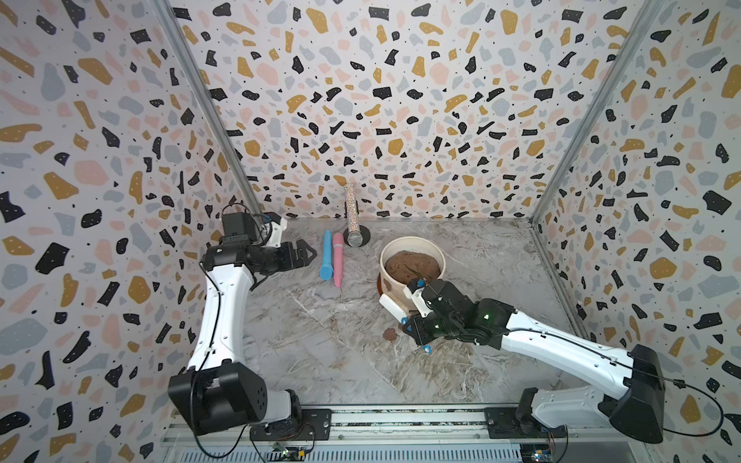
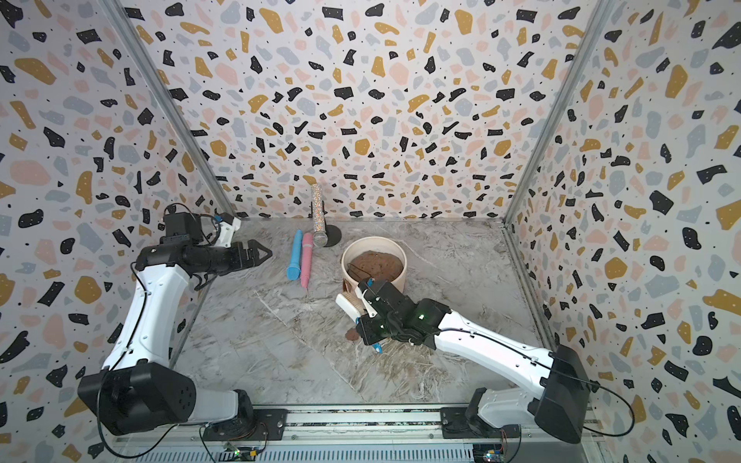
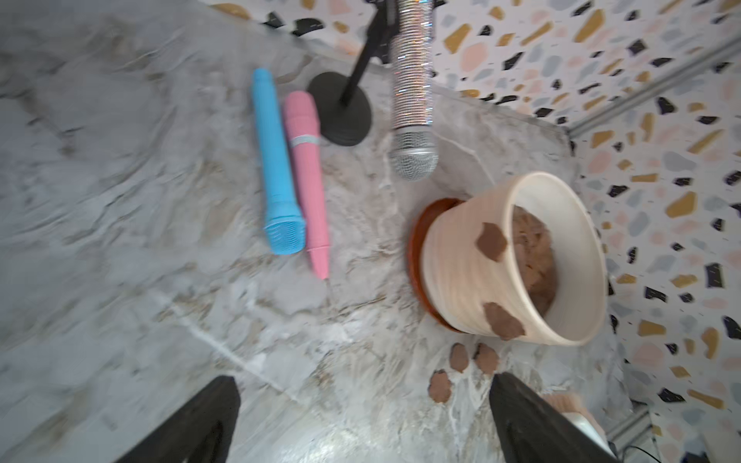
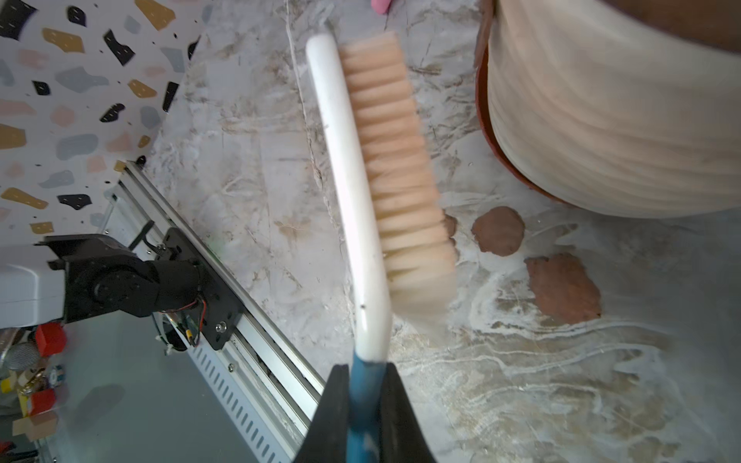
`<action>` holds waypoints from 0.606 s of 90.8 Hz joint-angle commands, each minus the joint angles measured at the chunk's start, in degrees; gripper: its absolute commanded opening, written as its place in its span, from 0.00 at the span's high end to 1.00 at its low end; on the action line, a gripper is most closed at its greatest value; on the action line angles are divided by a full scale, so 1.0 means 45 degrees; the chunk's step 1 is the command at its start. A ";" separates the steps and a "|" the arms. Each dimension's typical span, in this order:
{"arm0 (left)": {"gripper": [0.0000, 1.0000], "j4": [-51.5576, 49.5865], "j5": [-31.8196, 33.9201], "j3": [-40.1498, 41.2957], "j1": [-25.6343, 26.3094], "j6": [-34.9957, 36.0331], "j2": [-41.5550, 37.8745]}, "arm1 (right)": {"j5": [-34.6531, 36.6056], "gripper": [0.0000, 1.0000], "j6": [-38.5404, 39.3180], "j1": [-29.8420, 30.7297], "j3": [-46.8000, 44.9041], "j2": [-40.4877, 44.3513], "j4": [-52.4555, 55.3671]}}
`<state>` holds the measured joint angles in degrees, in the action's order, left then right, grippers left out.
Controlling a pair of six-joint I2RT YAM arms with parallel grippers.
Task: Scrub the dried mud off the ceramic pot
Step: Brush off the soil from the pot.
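Note:
The cream ribbed ceramic pot [image 1: 413, 239] [image 2: 375, 239] stands on its brown saucer, filled with soil. Two patches of dried mud [image 3: 491, 241] [image 3: 503, 320] cling to its wall [image 3: 453, 260]. More mud pieces [image 4: 498, 235] [image 4: 563, 286] [image 1: 389, 333] lie on the table beside it. My right gripper [image 4: 365, 368] [image 1: 407, 316] is shut on the blue handle of a white scrub brush [image 4: 353, 180] [image 1: 391, 305]. The brush's beige bristles face the pot wall [image 4: 601, 120], a short gap away. My left gripper [image 3: 363, 385] [image 1: 308, 254] hovers open and empty at the far left.
A blue microphone [image 1: 326, 256] and a pink one [image 1: 338, 260] lie side by side left of the pot. A glittery microphone [image 1: 353, 216] leans on a black stand at the back wall. Patterned walls close three sides, and a metal rail [image 1: 401, 419] runs along the front.

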<state>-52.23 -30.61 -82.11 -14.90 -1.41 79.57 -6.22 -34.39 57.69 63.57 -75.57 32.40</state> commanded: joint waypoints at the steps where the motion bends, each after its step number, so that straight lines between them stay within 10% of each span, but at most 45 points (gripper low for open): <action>1: 0.00 -0.0750 0.1253 0.0078 -0.1000 0.0870 -0.0230 | 0.1148 1.00 -0.0002 -0.0026 0.1716 -0.0633 0.1740; 55: 0.00 0.0523 0.0439 0.2604 -0.1261 0.1389 -0.2094 | 0.2001 1.00 -0.1030 -0.1159 0.5062 -0.4354 0.4028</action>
<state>-51.77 -25.50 -71.66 -20.56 4.93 70.72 -1.26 -36.42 53.87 85.10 -94.37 45.04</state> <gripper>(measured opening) 0.997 0.126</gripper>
